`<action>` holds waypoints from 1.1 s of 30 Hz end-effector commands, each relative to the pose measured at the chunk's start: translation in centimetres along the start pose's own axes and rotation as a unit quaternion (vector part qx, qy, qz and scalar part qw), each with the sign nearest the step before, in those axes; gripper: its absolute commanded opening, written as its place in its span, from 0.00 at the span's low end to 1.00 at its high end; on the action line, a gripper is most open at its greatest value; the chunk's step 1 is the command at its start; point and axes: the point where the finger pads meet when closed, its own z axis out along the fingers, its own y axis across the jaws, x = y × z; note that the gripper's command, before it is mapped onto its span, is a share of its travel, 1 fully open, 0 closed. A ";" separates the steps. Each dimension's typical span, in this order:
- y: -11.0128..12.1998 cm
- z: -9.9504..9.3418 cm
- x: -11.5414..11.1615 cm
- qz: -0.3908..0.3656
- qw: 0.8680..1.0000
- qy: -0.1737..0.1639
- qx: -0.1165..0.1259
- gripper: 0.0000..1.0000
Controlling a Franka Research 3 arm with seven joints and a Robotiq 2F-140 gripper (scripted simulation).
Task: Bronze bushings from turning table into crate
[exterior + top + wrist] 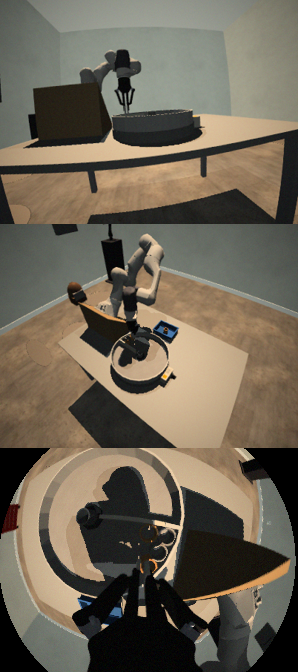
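Observation:
My gripper (130, 335) (126, 107) (142, 565) hangs at the back left of the grey turning table (141, 377) (153, 119) (47, 538), just above its rim. Its fingers are shut on a small bronze bushing (152, 567), of which only an orange bit shows in the wrist view. More small bushings (154, 539) sit on the table just beyond the fingertips, in shadow; their colours are hard to tell. The blue crate (173, 331) stands to the right of the turning table and holds one bronze bushing (165, 330).
A large brown slanted box (100, 321) (68, 111) (226, 560) stands close to the left of the turning table, next to the gripper. A small yellow control box (167, 374) sits at the table's front. The arm's base is behind.

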 end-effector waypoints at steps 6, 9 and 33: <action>0.1 0.1 0.0 -0.001 1.000 0.000 -0.001 0.00; 0.1 0.1 0.0 -0.001 1.000 0.000 -0.001 0.00; 0.1 -1.3 0.0 -0.001 1.000 0.000 -0.001 0.00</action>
